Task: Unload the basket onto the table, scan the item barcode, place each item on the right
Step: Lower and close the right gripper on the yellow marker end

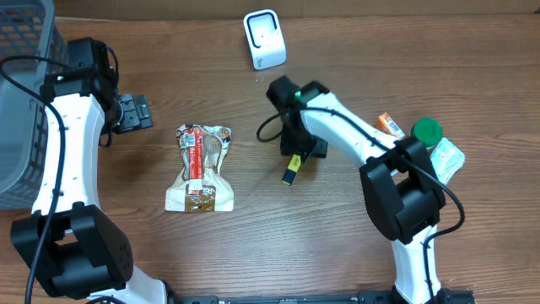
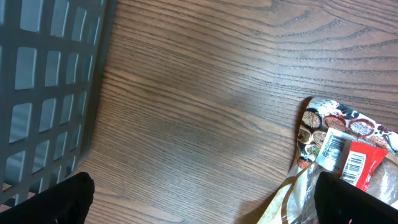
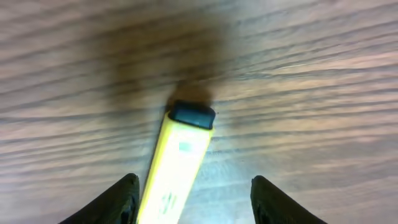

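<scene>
A slim yellow item with a black cap (image 1: 289, 171) lies on the wooden table, seen close up as the yellow item (image 3: 180, 165) in the right wrist view. My right gripper (image 1: 304, 149) hovers just over it; its jaws stand apart around the item's near end, the left finger (image 3: 118, 202) almost touching, the right finger well clear. The right gripper (image 3: 196, 199) is open. A white barcode scanner (image 1: 264, 38) stands at the back. My left gripper (image 1: 132, 112) is open wide over bare wood, the left gripper (image 2: 202, 199) holding nothing.
A clear snack packet (image 1: 201, 167) with barcode labels (image 2: 333, 146) lies left of centre, by my left gripper's right finger. A grey basket (image 1: 21, 101) fills the far left. An orange packet (image 1: 390, 125), a green lid (image 1: 427, 131) and a pale packet (image 1: 445, 159) sit at right.
</scene>
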`<action>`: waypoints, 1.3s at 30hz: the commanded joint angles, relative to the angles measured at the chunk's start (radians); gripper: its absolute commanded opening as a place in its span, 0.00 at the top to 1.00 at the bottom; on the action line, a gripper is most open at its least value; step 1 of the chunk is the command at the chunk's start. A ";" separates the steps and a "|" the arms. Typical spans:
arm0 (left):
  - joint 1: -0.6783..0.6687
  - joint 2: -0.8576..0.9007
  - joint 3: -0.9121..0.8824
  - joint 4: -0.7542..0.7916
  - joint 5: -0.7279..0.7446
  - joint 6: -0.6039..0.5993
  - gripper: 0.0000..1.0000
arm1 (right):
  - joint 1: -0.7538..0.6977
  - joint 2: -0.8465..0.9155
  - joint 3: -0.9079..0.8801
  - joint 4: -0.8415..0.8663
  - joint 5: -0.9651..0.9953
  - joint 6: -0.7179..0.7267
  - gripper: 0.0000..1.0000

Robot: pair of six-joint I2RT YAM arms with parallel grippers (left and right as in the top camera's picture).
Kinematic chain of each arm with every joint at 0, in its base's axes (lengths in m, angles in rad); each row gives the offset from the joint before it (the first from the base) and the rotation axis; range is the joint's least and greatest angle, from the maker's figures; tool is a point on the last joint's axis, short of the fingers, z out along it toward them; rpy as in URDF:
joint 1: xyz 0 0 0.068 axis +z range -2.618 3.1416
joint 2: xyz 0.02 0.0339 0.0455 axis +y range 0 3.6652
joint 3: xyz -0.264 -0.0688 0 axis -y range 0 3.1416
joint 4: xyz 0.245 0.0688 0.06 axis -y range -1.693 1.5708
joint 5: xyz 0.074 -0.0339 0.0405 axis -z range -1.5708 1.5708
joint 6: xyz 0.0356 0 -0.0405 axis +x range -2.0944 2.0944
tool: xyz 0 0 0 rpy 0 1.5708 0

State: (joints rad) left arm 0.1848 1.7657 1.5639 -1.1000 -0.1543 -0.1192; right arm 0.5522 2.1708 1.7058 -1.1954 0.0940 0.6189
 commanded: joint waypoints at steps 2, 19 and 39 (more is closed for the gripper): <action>-0.004 0.000 0.002 0.001 0.002 0.018 0.00 | -0.033 -0.005 0.082 -0.067 -0.172 -0.051 0.43; -0.004 0.000 0.002 0.001 0.002 0.018 0.00 | 0.071 -0.005 -0.080 -0.038 -0.301 0.070 0.62; -0.004 0.000 0.002 0.001 0.002 0.018 0.00 | -0.038 -0.122 -0.061 0.013 -0.278 0.074 0.80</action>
State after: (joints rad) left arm 0.1848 1.7657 1.5639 -1.1000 -0.1539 -0.1192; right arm 0.5339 2.1029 1.6295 -1.1976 -0.1978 0.6693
